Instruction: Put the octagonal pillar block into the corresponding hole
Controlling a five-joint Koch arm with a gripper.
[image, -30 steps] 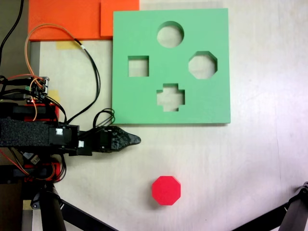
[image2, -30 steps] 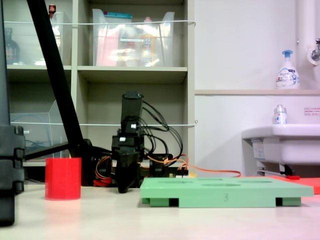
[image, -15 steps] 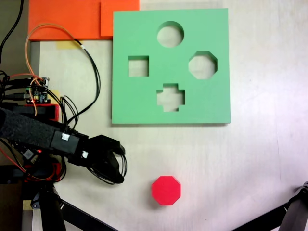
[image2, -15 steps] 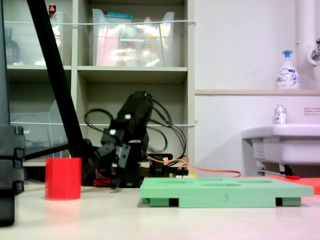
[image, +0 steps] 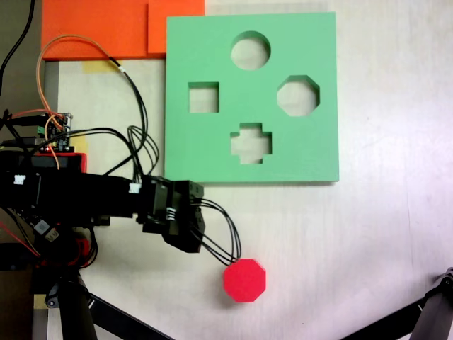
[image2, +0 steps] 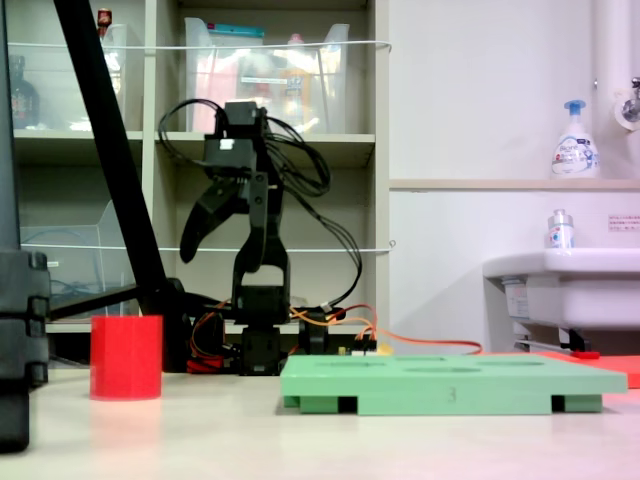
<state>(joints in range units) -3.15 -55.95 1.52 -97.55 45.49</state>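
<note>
Work has barely begun: the octagonal pillar block (image: 245,280) stands untouched on the bench (image: 382,248), well apart from the green board's octagonal hole (image: 298,95), while the arm's fingers (image2: 205,218) hang spread and empty high above it.

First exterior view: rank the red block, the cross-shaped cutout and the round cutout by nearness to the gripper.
From the gripper:
1. Red octagonal block, just below-right.
2. Cross-shaped cutout, above-right, near the green board's lower edge.
3. Round cutout, near the board's top edge.
</note>
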